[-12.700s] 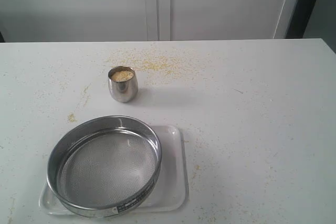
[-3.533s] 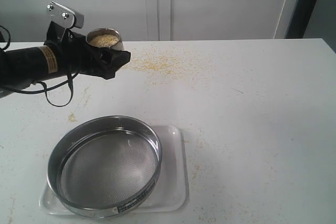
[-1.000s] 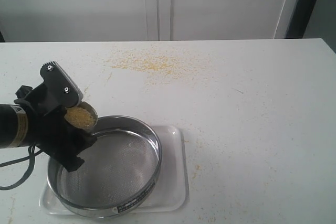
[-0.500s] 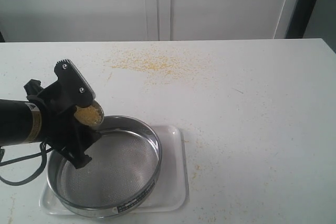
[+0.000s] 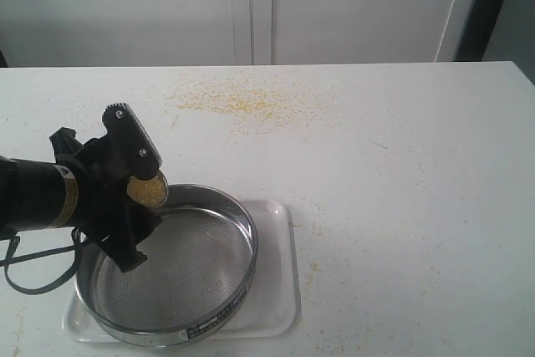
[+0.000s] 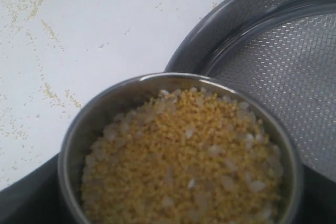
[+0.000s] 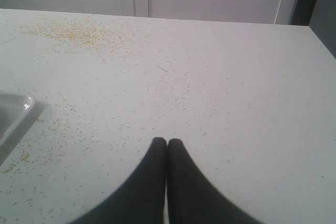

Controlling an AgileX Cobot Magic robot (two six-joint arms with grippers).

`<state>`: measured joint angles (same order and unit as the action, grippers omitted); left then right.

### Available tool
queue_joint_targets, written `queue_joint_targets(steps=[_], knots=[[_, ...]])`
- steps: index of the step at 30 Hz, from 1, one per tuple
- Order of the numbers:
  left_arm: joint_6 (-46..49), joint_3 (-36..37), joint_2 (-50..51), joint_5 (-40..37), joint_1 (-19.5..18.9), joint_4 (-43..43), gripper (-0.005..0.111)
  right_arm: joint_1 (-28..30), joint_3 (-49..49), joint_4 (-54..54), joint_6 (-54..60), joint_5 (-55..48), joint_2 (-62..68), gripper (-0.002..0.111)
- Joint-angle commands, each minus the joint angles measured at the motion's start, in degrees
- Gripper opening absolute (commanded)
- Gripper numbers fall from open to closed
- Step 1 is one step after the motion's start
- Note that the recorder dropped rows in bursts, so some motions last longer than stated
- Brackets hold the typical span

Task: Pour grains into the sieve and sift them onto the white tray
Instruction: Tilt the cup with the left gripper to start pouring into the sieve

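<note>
The left pincer (image 5: 140, 198), clamped on a tilted steel cup (image 6: 71, 145) full of grains (image 6: 184, 166), holds it at the rim of the sieve (image 5: 242, 236), which sits on the white tray (image 5: 282, 277) near the counter's (image 5: 401, 173) front-left corner. The right pincer (image 7: 167, 148) hangs above the counter, fingers pressed together.

yellow, pale-flecked grains (image 6: 184, 166) hang over one edge of the round steel sieve (image 5: 213, 317); it sits on the white tray (image 5: 280, 290)

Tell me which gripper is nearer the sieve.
Left. The left gripper holds the steel cup tilted over the rim of the sieve. The right gripper, shut, hangs above the table off to the side of the white tray, outside the exterior view.
</note>
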<state>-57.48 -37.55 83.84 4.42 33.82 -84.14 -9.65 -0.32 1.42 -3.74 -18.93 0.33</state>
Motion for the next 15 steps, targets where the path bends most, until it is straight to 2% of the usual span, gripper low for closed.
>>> queue_joint_targets(steps=[1, 15], knots=[[2.0, -0.6, -0.4, -1.1, 0.3, -0.8, 0.0, 0.5, 0.3, 0.1, 0.0, 0.6, -0.3, 0.0], [3.5, -0.6, -0.4, -1.1, 0.3, -7.2, 0.0, 0.5, 0.3, 0.1, 0.0, 0.6, -0.3, 0.0]])
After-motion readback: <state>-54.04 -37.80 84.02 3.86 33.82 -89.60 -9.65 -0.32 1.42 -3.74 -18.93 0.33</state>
